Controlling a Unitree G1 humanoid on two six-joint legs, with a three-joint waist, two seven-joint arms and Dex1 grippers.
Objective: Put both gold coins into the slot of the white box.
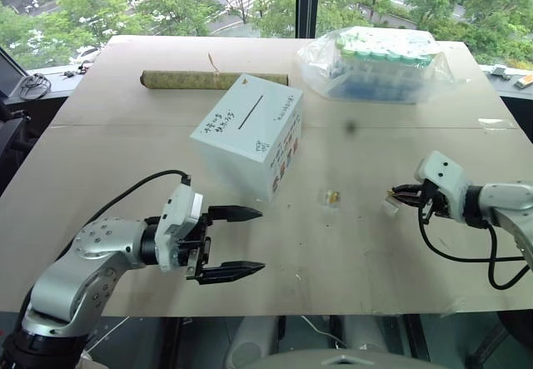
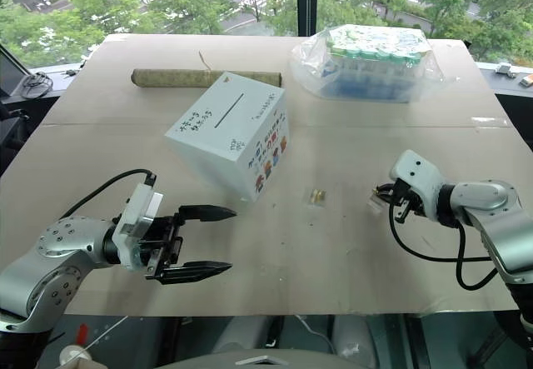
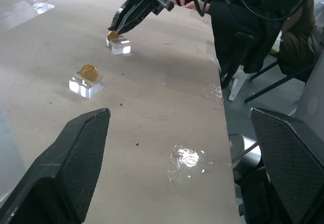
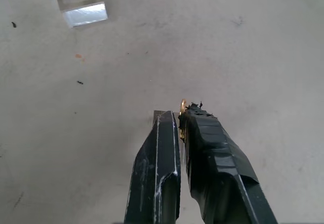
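A: As the box (image 1: pixel 250 142) is the landmark, list each item from it. Item one?

B: Box: white, tilted on the desk (image 1: pixel 108 136), slot (image 1: pixel 251 112) on its top face turned up toward the robot, probably so a coin can be dropped in from above. Nothing in the slot yet.

A: Coins?

B: Two. First coin (image 3: pixel 89 72): standing on edge in a clear holder (image 3: pixel 86 85), on the desk just right of the box's near corner. Upright most likely so a pincer can nip it by the rim. Second coin (image 4: pixel 183 105): farther right of the box, well apart from it, pinched on edge at the tips of the right pincer (image 1: pixel 405 192), directly over its own clear holder (image 3: pixel 119 45). I cannot tell whether it has left the holder.

A: Right pincer, condition?

B: Clenched on that second coin, fingers pressed together, angled down toward the desk.

A: Left pincer?

B: Left pincer (image 1: pixel 239 241): released, fingers wide, holding nothing, hovering over the desk's near edge below and left of the box, pointing toward the first coin. Judged to be waiting its turn.

A: Other stock?

B: Bag of tubes (image 1: pixel 379 65) behind and right of the box; a roll (image 1: pixel 212 79) lying just behind it. Neither part of the job.

A: Progress?

B: Early, by my reading: one coin gripped, none deposited.
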